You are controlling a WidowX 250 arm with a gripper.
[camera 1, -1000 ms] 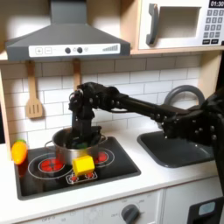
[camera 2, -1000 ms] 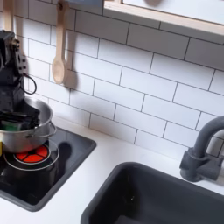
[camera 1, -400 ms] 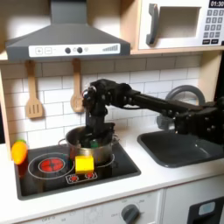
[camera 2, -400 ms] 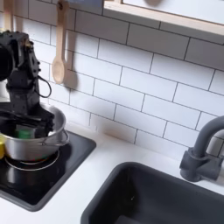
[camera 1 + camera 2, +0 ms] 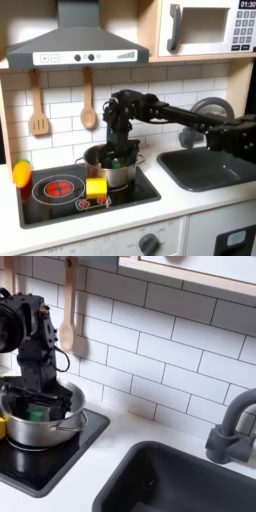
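The black robot arm reaches in from the first exterior view's right, stretches across the counter, and bends straight down at its wrist. Its gripper (image 5: 113,158) points down into a shiny metal pot (image 5: 108,172) that sits on the black stove (image 5: 55,205). In the second exterior view the gripper (image 5: 38,396) is low inside the pot (image 5: 40,428), but I cannot tell for sure how open or closed its fingers are. Something green (image 5: 36,413) lies inside the pot. A yellow block (image 5: 95,187) stands just in front of the pot in the first exterior view. A slotted wooden spatula and a wooden spoon hang on the white tile wall behind. A dark sink (image 5: 190,481) is off to the second exterior view's right.
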